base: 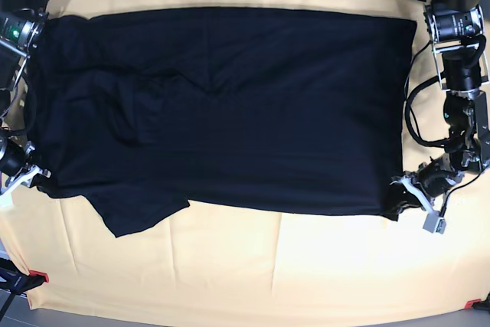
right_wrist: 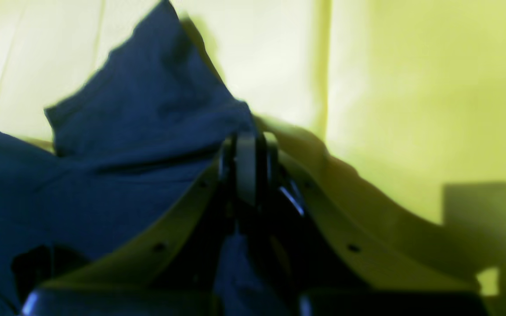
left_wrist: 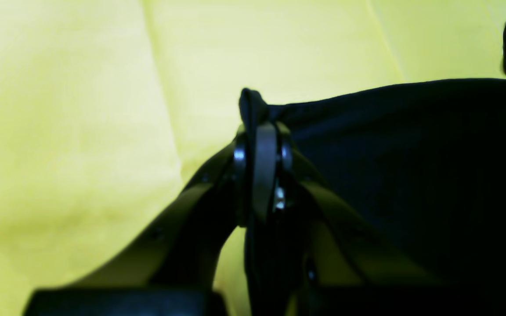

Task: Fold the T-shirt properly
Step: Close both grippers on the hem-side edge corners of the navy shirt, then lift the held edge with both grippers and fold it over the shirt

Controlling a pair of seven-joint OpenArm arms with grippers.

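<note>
Jaws of the left gripper [left_wrist: 259, 131] are clamped on a pinched corner of the shirt [base: 222, 105]; we find the right gripper [right_wrist: 246, 140] likewise clamped on a shirt edge. The shirt lies spread across the yellow cloth [base: 268, 266] covering the desk, one sleeve [base: 142, 216] trailing from its near edge beside the right gripper.

the t-shirt [base: 222, 105] lies spread across the back half of the cloth-covered counter [base: 253, 273], with the left hand [base: 400, 195] and right hand [base: 37, 178] at its front corners.
</note>
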